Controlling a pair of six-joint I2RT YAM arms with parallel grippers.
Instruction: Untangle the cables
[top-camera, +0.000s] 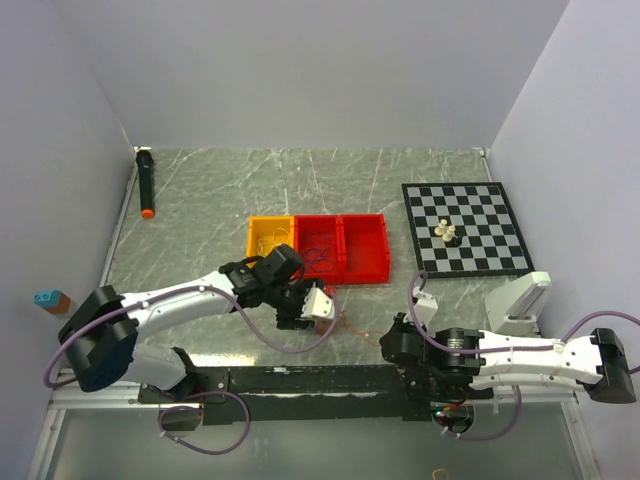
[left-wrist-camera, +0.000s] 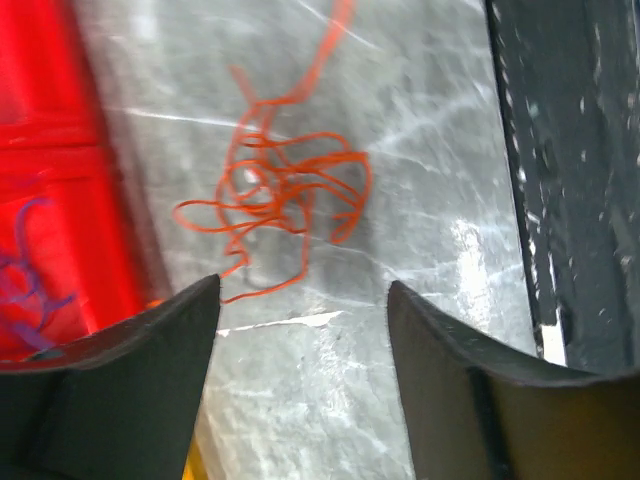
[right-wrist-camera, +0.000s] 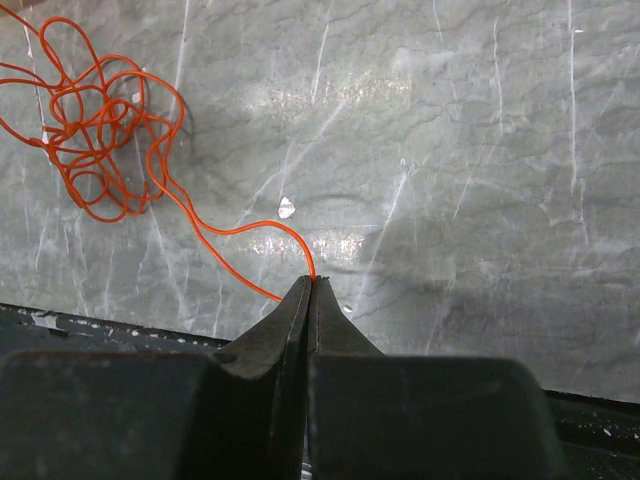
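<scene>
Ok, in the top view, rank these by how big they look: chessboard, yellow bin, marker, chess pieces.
1. chessboard
2. yellow bin
3. marker, longer than the bin but much thinner, so those two are close
4. chess pieces

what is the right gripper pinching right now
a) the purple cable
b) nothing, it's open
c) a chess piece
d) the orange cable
d: in the right wrist view the right gripper has its jaws closed on one end of the orange cable, and the rest of the cable lies in a loose tangle on the table.
</scene>
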